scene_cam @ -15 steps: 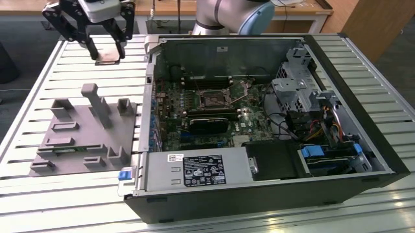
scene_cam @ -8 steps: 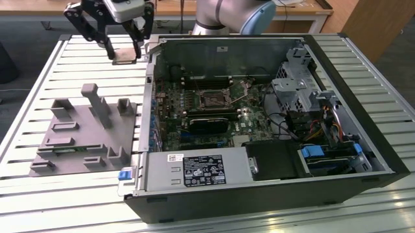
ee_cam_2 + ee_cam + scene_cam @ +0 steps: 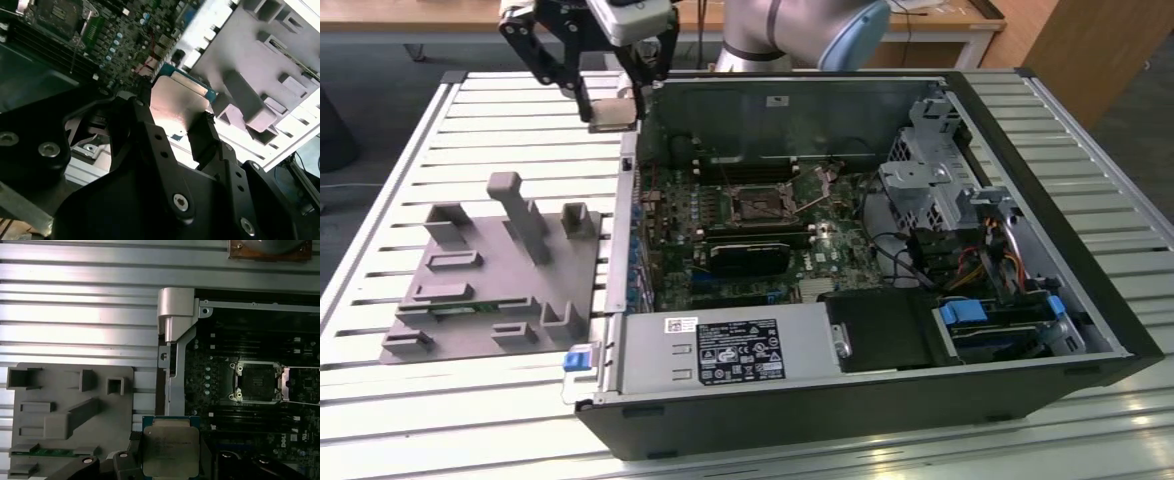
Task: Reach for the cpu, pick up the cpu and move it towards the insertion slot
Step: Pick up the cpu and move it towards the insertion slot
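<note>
a slatted metal table catches bright glare; behind it stand a wooden desk and grey floor.

open air above insertion slot, case wall between

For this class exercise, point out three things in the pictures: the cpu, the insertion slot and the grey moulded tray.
cpu (image 3: pixel 171 451): first wrist view, centre of its silvery metal face.
insertion slot (image 3: pixel 256 382): first wrist view, its dark centre inside the shiny frame.
grey moulded tray (image 3: pixel 467 290): exterior view, a flat bare part of its base.
</note>
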`<state>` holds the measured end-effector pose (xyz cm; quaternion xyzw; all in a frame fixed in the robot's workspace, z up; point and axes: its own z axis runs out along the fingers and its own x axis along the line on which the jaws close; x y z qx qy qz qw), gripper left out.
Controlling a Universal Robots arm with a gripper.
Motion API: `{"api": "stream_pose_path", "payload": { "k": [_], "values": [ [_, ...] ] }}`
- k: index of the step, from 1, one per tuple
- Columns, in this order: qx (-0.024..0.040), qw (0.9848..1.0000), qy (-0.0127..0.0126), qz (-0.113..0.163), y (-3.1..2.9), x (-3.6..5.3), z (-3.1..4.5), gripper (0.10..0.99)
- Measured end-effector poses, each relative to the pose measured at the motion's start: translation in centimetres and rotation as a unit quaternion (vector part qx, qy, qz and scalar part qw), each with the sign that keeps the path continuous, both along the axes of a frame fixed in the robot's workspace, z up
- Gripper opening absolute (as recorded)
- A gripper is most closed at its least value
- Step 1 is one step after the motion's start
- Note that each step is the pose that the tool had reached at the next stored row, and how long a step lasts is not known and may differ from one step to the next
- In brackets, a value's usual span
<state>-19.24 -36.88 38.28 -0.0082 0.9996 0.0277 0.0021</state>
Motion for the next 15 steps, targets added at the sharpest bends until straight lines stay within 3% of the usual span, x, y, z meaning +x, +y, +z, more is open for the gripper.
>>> {"api": "stream_pose_path", "payload": {
  "k": [8,15],
  "values": [
    [0.0000,1.0000,0.0000,0.000,0.00,2.77,-0.07,0.541],
    [0.0000,1.0000,0.0000,0.000,0.11,5.83,-0.49,0.541]
  ]
}}
